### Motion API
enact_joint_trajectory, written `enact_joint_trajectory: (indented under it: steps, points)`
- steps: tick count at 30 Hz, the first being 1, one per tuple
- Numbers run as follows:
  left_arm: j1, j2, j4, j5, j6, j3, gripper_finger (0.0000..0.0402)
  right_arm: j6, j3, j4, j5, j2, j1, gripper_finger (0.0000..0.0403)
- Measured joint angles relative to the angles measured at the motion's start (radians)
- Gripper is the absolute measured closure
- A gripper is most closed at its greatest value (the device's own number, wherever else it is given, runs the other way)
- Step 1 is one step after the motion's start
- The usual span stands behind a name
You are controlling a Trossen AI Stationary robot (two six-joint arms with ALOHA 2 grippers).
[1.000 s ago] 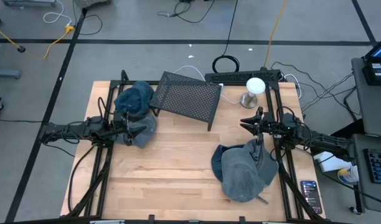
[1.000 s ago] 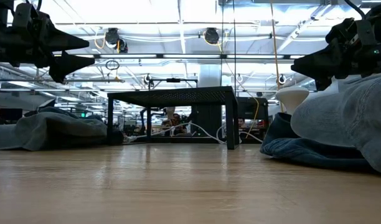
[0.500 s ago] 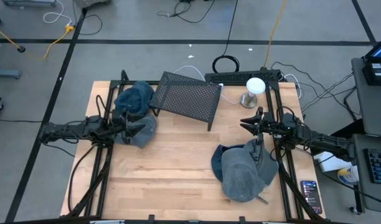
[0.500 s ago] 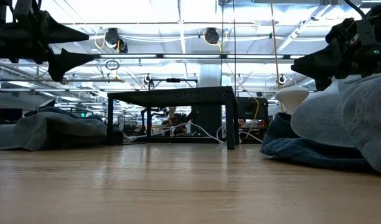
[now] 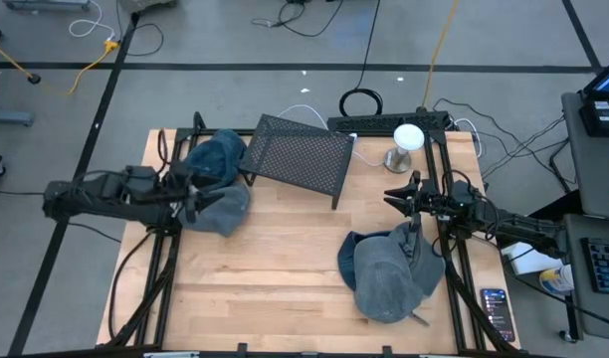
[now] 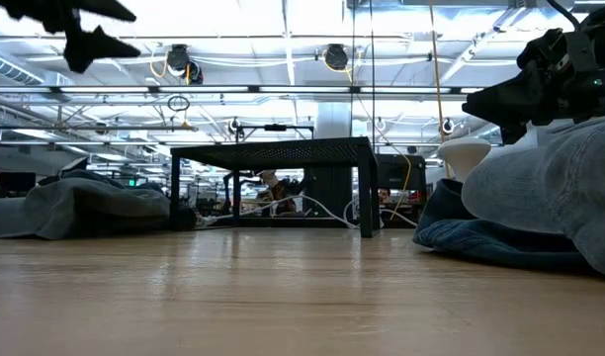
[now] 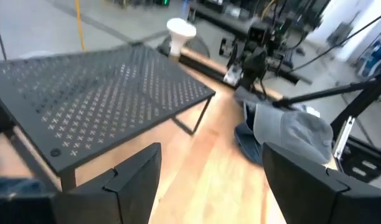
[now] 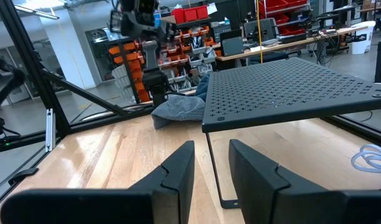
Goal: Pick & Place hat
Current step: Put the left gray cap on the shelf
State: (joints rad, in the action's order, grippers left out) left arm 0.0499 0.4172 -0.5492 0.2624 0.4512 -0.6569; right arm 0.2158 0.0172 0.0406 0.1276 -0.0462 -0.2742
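Two grey-blue fabric hats lying on wooden table [image 5: 285, 259]: left hat [image 5: 217, 179] beside black perforated metal rack [image 5: 303, 154], right hat [image 5: 389, 273] near right edge. Left gripper [image 5: 192, 196] hovering above left hat, fingers apart, holding nothing. Right gripper [image 5: 404, 194] waiting over right hat, fingers narrowly apart, gripping nothing. Likely step: between placements; next move calling for descent onto hat.

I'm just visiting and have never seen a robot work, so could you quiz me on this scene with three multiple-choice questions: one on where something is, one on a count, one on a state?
1. Where is the black mesh stand?
A. At the table's far edge, between the arms
B. On the floor
C. On top of a hat

2. How many hats lie on the table?
A. One
B. Two
C. Four

3. How are the left gripper's fingers?
A. Clamped on a hat
B. Open, holding nothing
C. Gripping the stand

Answers:
1 A, the high view shows it standing there.
2 B, a bluish-grey hat lies on the left and a grey hat on the right.
3 B, the left wrist view shows bare table between its fingers.
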Motion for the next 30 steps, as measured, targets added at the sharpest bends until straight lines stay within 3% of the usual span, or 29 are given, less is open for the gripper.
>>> enact_joint_trajectory:
  steps: [13,18,24,30]
  points:
    - [0.05,0.496,-0.509,-0.007,0.247,-0.564,0.0119,0.0,0.0,0.0,0.0,0.0,0.0,0.0307]
    - [0.051,0.68,-0.672,-0.059,0.272,-0.75,0.0119,0.0,0.0,0.0,0.0,0.0,0.0,0.0307]
    - [0.051,0.857,-0.853,-0.135,0.32,-0.912,0.0119,0.0,0.0,0.0,0.0,0.0,0.0,0.0307]
    - [0.051,0.949,-0.986,-0.221,0.393,-0.963,0.0119,0.0,0.0,0.0,0.0,0.0,0.0,0.0307]
